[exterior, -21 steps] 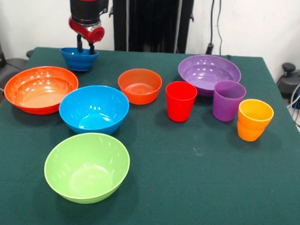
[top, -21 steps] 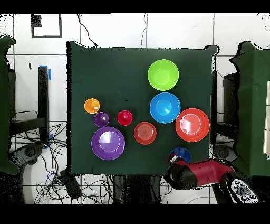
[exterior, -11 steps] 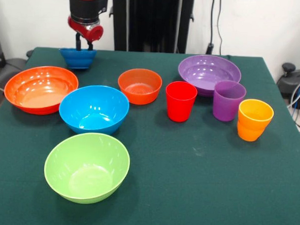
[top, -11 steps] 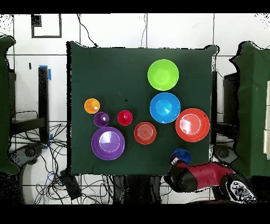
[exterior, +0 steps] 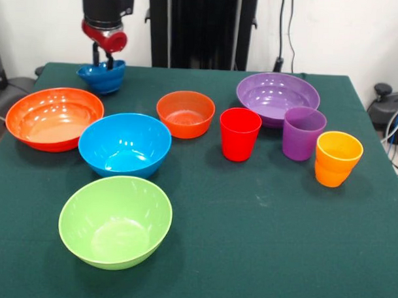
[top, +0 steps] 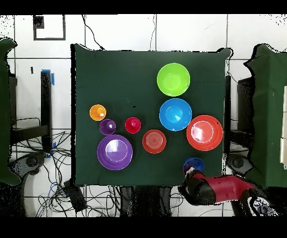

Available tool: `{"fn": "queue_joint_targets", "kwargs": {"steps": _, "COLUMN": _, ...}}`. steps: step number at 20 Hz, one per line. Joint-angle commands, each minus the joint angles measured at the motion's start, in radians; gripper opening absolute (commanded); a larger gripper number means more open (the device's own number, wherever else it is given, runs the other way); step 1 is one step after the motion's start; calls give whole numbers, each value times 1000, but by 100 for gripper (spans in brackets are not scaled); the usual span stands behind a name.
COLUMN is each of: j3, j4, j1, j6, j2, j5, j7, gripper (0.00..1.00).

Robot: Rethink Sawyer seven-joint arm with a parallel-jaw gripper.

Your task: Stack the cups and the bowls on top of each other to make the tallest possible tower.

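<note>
My gripper [exterior: 102, 62] is open at the rim of the small dark blue bowl [exterior: 101, 77], which is tilted at the table's far left corner. The overhead view shows this bowl [top: 193, 164] beside the red arm. On the cloth stand the wide orange-red bowl [exterior: 54, 116], the light blue bowl [exterior: 124, 143], the lime green bowl [exterior: 115, 221], the small orange bowl [exterior: 185, 113] and the wide purple bowl [exterior: 277, 97]. The red cup [exterior: 239, 133], purple cup [exterior: 303, 132] and orange cup [exterior: 338, 158] stand in a row at the right. No tower is in view; each piece stands alone.
The green-covered table [exterior: 261, 243] carries everything. Its edge [top: 140, 183] runs close to the dark blue bowl in the overhead view. Cables and a black post lie beyond the table.
The gripper has shifted left in the front view, pushing the dark blue bowl. The bowl now is tilted. Nothing else moved.
</note>
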Motion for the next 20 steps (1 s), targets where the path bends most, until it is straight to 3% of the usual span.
{"fn": "queue_joint_targets", "kwargs": {"steps": 1, "j3": 171, "j4": 9, "j1": -50, "j6": 90, "j2": -77, "j5": 85, "j7": -161, "gripper": 100}}
{"fn": "queue_joint_targets", "kwargs": {"steps": 12, "j3": 216, "j4": 30, "j1": -81, "j6": 142, "j2": -124, "j5": 122, "j7": -183, "gripper": 100}}
{"fn": "queue_joint_targets", "kwargs": {"steps": 20, "j3": 192, "j4": 18, "j1": -56, "j6": 123, "j2": -112, "j5": 104, "j7": -132, "gripper": 100}}
